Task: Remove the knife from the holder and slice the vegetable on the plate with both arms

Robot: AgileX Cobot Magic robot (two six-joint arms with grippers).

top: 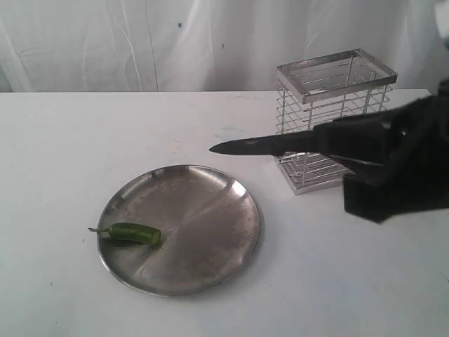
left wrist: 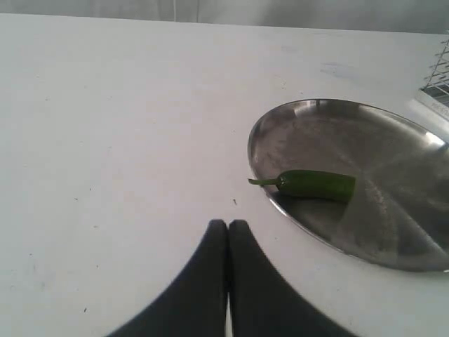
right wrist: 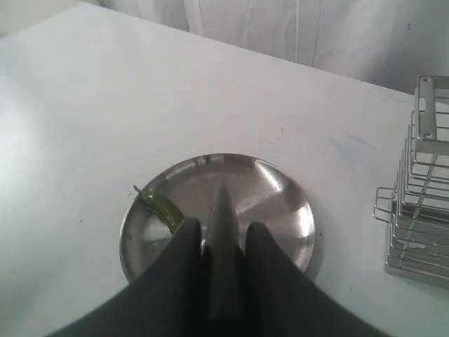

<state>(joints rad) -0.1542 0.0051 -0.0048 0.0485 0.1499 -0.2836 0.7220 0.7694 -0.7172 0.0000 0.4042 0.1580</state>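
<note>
Your right gripper [right wrist: 223, 242] is clamped on the knife [top: 270, 146], which it holds roughly level above the tabletop [top: 63, 140], its tip pointing out over the far rim of the plate [top: 210, 210] and its handle end in front of the holder [top: 330, 119]. Your left gripper [left wrist: 228, 232] is closed with its fingers pressed together and empty, hanging over bare tabletop just beside the plate's rim. The vegetable [top: 133, 232] lies flat on the plate near its left edge, stem pointing outward.
</note>
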